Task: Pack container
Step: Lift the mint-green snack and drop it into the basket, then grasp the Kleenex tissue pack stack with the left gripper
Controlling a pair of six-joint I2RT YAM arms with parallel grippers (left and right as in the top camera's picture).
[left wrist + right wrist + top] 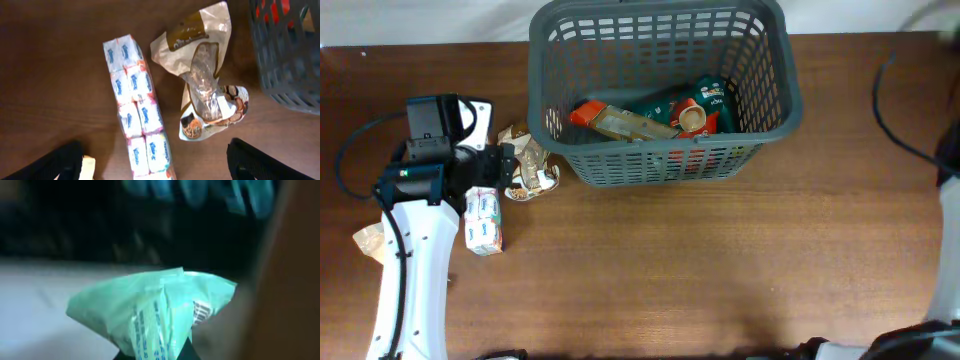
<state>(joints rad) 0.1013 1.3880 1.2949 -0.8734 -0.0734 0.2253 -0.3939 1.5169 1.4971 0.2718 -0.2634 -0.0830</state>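
Note:
The dark grey container [775, 110] stands at the back middle of the table and holds several grocery packs, among them an orange one [590, 113] and a green one [665, 105]. Its lattice wall shows in the left wrist view [287, 55]. My left gripper [500, 168] [157, 167] is open and empty, hovering over a white-and-blue tissue pack [483, 222] [137, 107] and a crumpled cookie bag [528, 165] [205, 85], both left of the container. My right gripper [155, 356] is shut on a light green pack [155, 310]; it is outside the overhead view.
A cream-coloured packet [370, 240] [86, 167] lies left of my left arm. My right arm [950, 250] runs along the right table edge, with a black cable [895, 120] near it. The table is brown wood.

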